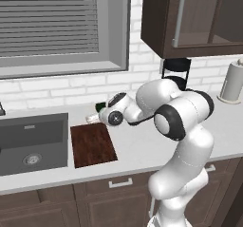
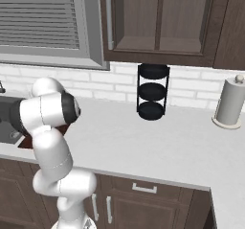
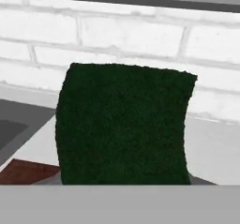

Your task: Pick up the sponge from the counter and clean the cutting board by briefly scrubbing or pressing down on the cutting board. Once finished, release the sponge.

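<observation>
The sponge (image 3: 123,124) looms close in the hand view, its dark green face upright and slightly curved, with the brick wall behind it. It hides my fingertips. In the left base view my gripper (image 1: 95,117) points towards the brick wall, just above the far end of the cutting board (image 1: 92,145), and the sponge (image 1: 100,107) sits at its tip, lifted off the counter (image 1: 137,147). The gripper looks shut on the sponge. A corner of the reddish-brown cutting board (image 3: 23,171) lies below the sponge at the lower left. A sliver of the board (image 2: 25,142) peeks out behind the arm.
The dark grey sink basin (image 1: 33,143) lies directly left of the board. A black tiered rack (image 2: 153,91) stands against the brick wall, and a paper towel roll (image 2: 228,103) stands at the far right. Wall cabinets hang above the counter.
</observation>
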